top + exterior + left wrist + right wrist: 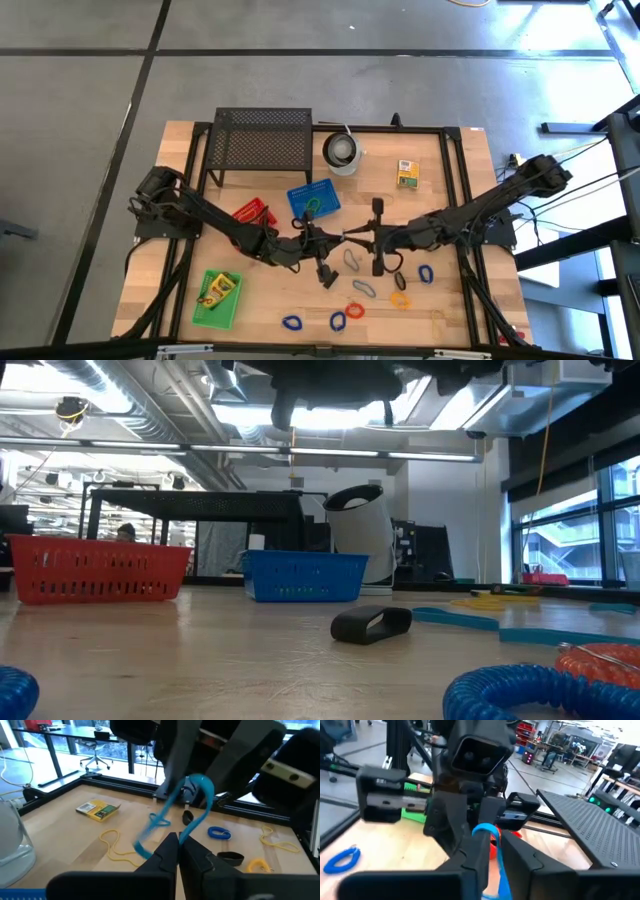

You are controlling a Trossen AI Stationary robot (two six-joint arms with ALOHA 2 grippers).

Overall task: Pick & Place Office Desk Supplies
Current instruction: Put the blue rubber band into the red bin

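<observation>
Now both grippers are meeting mid-table: left gripper [178, 851] is pinching the light-blue loop [200, 795], right gripper [492, 851] fingers opening to let it go.

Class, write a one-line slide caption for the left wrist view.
Left pincer shut on a light blue loop stretched toward the right arm above the wooden table.

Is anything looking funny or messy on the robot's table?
Yes. A blue loop hangs stretched in the air between the left gripper and the right gripper, only the left one pinching it. A yellow box lies alone by the table edge.
</observation>
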